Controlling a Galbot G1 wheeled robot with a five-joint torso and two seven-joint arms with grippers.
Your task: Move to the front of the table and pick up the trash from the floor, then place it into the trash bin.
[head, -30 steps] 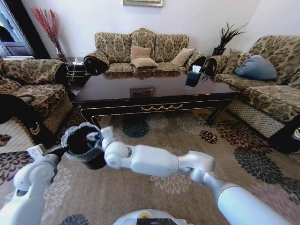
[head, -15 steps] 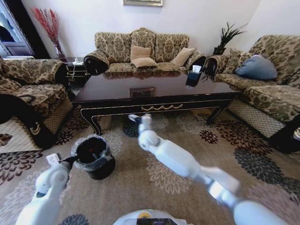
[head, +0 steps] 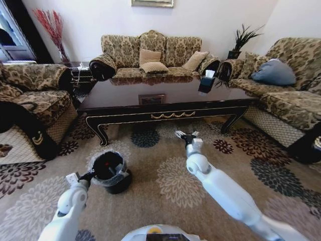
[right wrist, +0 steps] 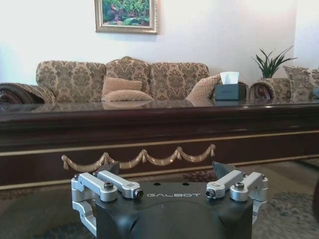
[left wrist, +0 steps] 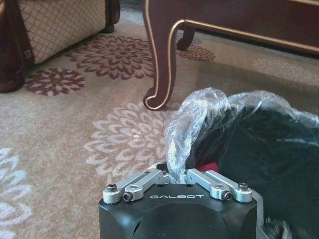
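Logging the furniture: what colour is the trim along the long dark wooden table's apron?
Gold trim on the glossy dark wooden table, clearest in the right wrist view.

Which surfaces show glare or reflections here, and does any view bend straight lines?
Head view: the table top mirrors the sofa, and its straight edge bows, wide-angle distortion. Right wrist view: the same glossy top reflects the cushions. Left wrist view: the trash bin liner glints white beside the left gripper.
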